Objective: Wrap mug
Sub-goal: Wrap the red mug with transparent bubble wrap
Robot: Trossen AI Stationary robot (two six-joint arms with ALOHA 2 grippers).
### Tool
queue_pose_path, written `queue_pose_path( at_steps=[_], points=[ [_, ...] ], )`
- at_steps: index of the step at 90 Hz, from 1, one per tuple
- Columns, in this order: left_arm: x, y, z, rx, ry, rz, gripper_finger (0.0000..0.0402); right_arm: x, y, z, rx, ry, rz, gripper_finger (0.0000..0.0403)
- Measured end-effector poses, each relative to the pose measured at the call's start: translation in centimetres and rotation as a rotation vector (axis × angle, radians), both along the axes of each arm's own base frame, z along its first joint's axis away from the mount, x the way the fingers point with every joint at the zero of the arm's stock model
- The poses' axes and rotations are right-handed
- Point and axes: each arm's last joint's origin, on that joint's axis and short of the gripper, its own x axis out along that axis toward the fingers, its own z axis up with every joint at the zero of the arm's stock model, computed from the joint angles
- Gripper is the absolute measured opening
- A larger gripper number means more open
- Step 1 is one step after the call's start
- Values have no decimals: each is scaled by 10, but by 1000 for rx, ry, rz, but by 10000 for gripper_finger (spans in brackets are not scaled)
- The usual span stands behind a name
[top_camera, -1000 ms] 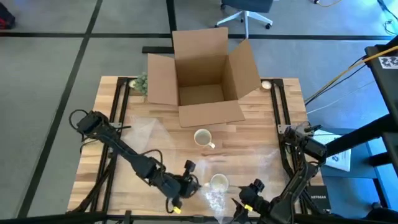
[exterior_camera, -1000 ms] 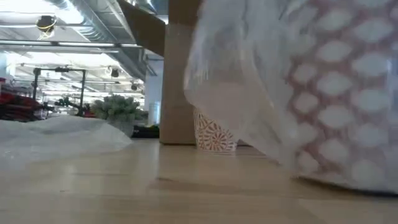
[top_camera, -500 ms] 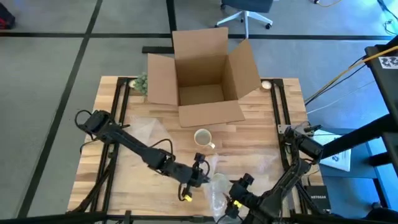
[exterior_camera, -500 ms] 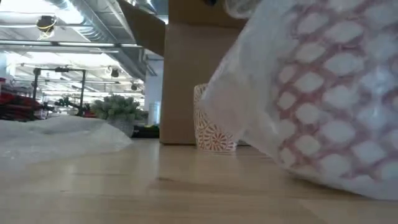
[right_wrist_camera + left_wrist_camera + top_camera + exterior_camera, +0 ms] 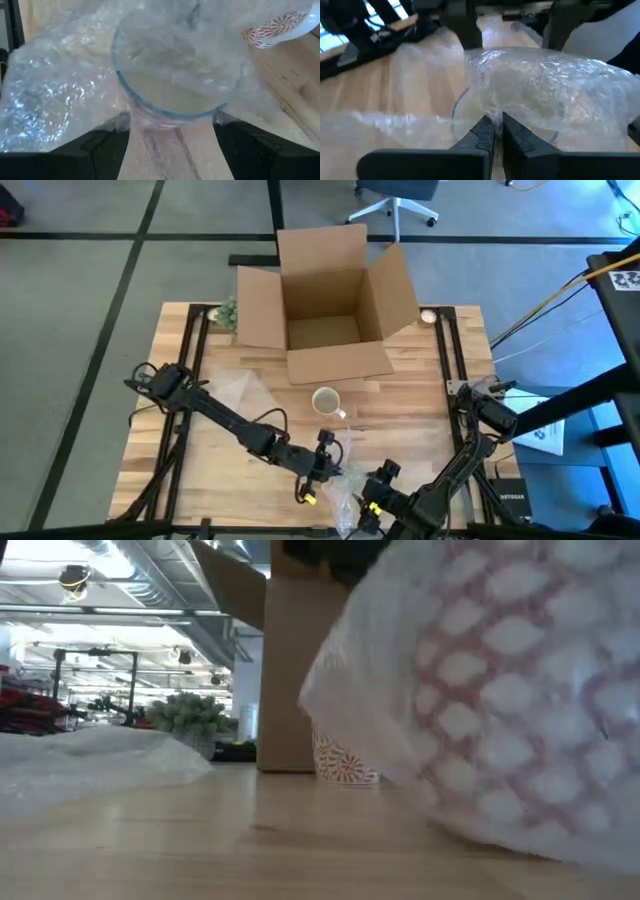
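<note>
Two dark jointed arms, black cables looped along them, yellow-tagged wrists.

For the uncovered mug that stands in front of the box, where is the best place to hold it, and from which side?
Probably the rim, taken from above. The bare mug stands upright with its mouth open to the high view, so one finger could go inside and one outside the wall. Its handle points toward the right arm's side; grip away from it. The cardboard box stands close behind.

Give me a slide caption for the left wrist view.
Left gripper pinches bubble wrap over the mug on the table.
</note>
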Motion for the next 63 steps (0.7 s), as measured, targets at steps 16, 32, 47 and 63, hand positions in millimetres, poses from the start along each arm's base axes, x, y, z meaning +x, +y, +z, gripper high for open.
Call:
queue_pose_path(
  at_steps=[16,32,47,63],
  points=[
    [1,-1,-5,-26,21,22,1,-5,-1,13,-4,106,39,269],
    [1,-2,-5,-49,21,34,1,-19,-5,68,-85,253,93,269],
    [1,-2,-6,-51,22,38,1,-16,-18,114,-122,131,90,265],
    [1,-2,-6,-52,13,48,1,17,-23,107,-42,152,187,175]
  ],
)
